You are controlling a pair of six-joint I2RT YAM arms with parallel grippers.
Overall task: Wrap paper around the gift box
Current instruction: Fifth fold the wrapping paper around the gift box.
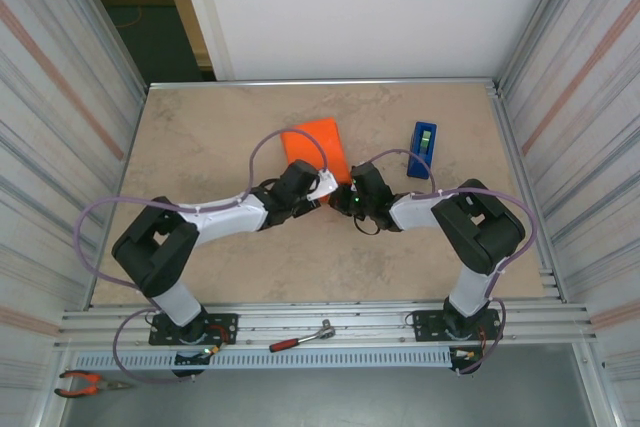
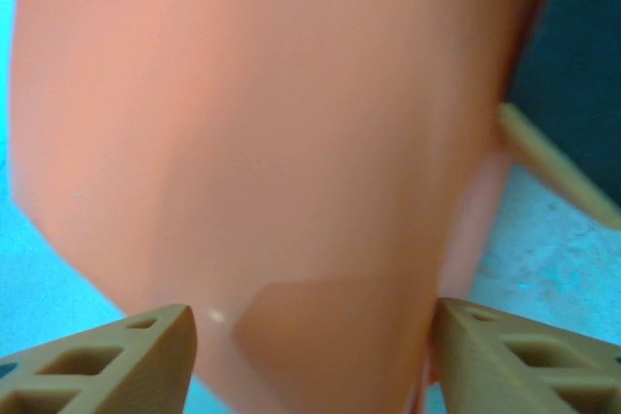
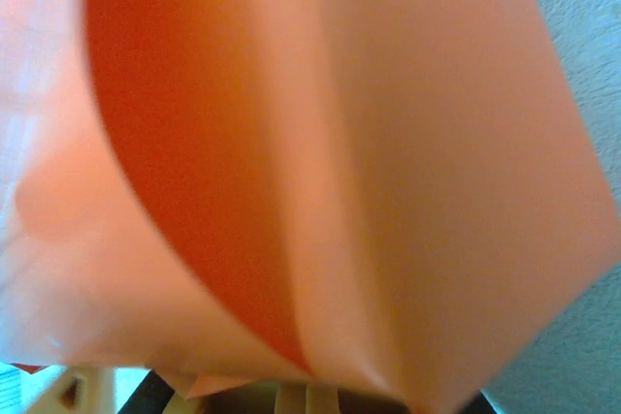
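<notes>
Top view: your paper (image 1: pixel 318 145), an orange box-sized parcel, lies mid-tabletop (image 1: pixel 200 147), left of the blue tape dispenser (image 1: pixel 423 150). The left gripper (image 1: pixel 327 186) and right gripper (image 1: pixel 348 196) meet at its near edge.

Left wrist view: your jaws stand apart, with the fingers (image 2: pixel 116 361) flanking the paper.

Right wrist view: your jaws are closed at the paper's lower edge. I cannot tell whether they pinch it.
</notes>
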